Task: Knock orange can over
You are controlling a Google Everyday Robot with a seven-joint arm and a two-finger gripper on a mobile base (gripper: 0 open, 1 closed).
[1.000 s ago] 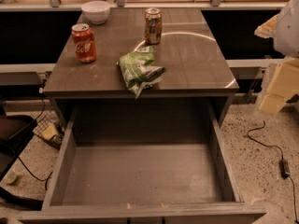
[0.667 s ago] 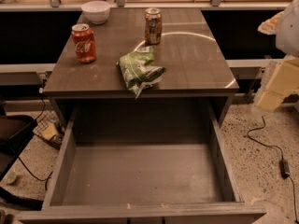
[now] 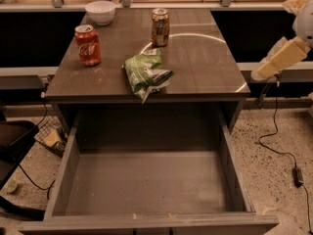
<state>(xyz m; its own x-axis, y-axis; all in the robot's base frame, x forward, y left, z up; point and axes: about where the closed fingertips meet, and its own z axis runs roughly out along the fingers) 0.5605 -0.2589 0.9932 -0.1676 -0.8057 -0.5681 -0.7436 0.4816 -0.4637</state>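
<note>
The orange can (image 3: 160, 27) stands upright at the back middle of the grey table top (image 3: 200, 58). It has a dull orange-brown body with pale markings and a silver rim. My gripper (image 3: 281, 58) is the pale arm end at the right edge of the view. It hangs off the table's right side, well to the right of the can and a little nearer the camera, touching nothing.
A red cola can (image 3: 88, 45) stands at the back left. A white bowl (image 3: 100, 12) sits behind it. A crumpled green chip bag (image 3: 145, 72) lies near the front edge. An open drawer (image 3: 146, 180) juts out below. Cables (image 3: 281, 146) lie on the floor at right.
The pale arm end at the right edge has moved up and a little left, and now sits tilted. The cans, bag and bowl have not moved.
</note>
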